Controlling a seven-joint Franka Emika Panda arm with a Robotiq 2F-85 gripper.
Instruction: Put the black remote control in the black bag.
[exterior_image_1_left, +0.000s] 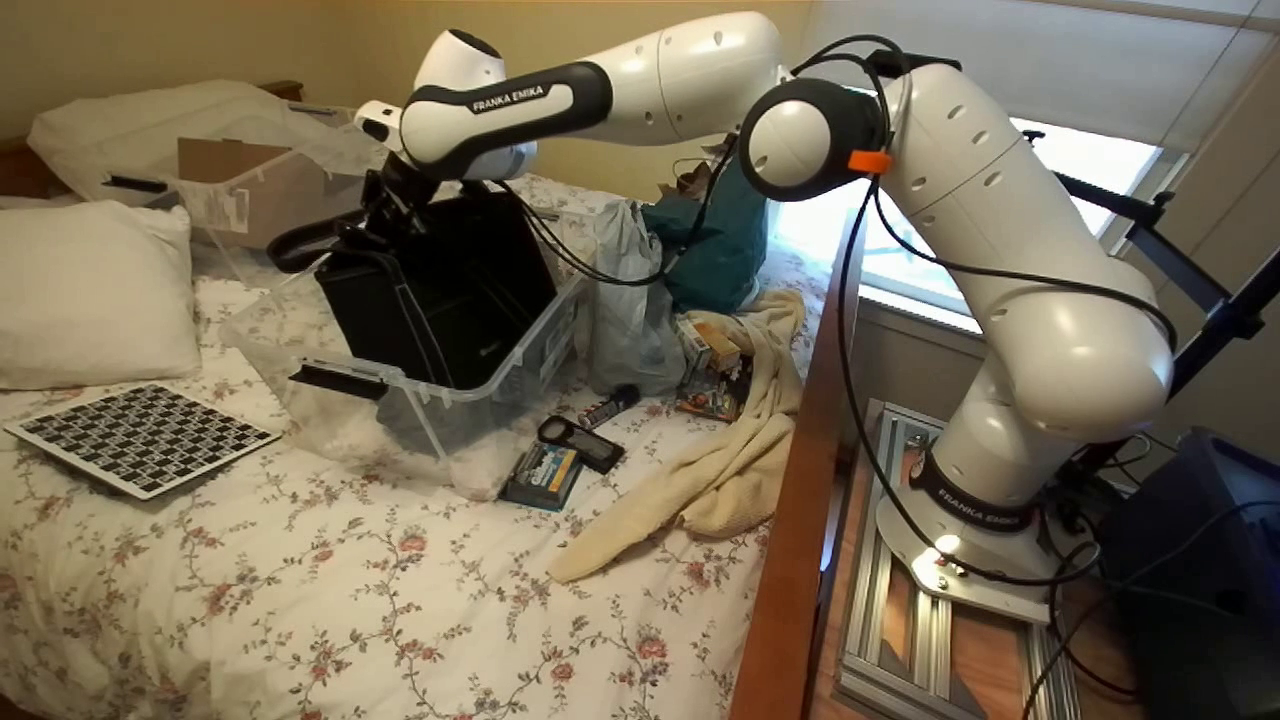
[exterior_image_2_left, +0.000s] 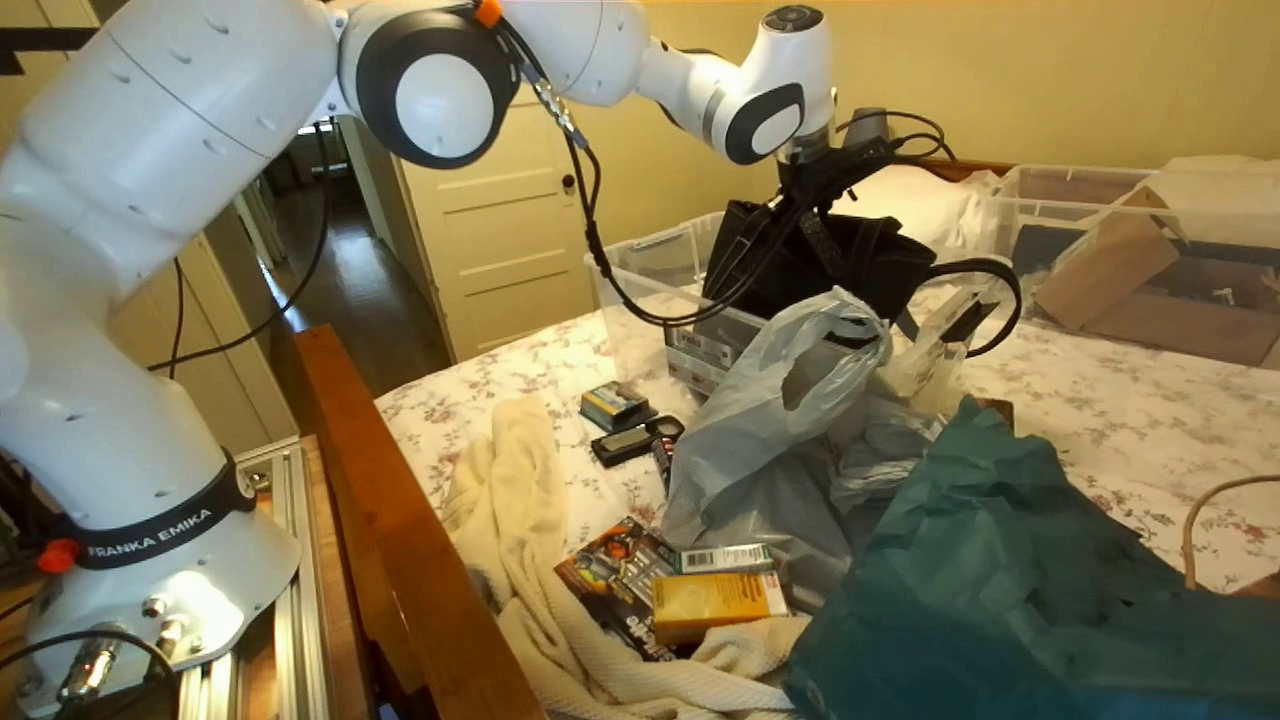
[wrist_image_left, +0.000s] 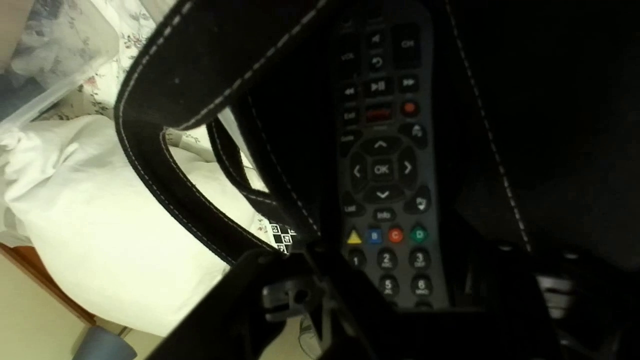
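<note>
The black remote control (wrist_image_left: 382, 170) shows large in the wrist view, face up, within the black fabric of the bag. It is hidden in one exterior view and shows only as a dark bar below the gripper in the other. The black bag (exterior_image_1_left: 480, 290) (exterior_image_2_left: 870, 260) stands upright inside a clear plastic bin, and its dark sides (wrist_image_left: 550, 100) surround the remote in the wrist view. My gripper (wrist_image_left: 410, 250) points down at the bag's mouth, its fingers apart on either side of the remote's lower part. A dark gap shows at the remote's right edge. In the exterior views the gripper (exterior_image_1_left: 395, 205) (exterior_image_2_left: 808, 195) is partly lost against the bag.
The clear bin's rim (exterior_image_1_left: 470, 393) surrounds the bag. A strap handle (wrist_image_left: 145, 135) loops beside the gripper. A grey plastic bag (exterior_image_2_left: 770, 450) and a teal bundle (exterior_image_2_left: 1020, 590) stand close by. A flat dark gadget (exterior_image_1_left: 585, 442), small boxes and a cream blanket (exterior_image_1_left: 690, 490) lie on the bed.
</note>
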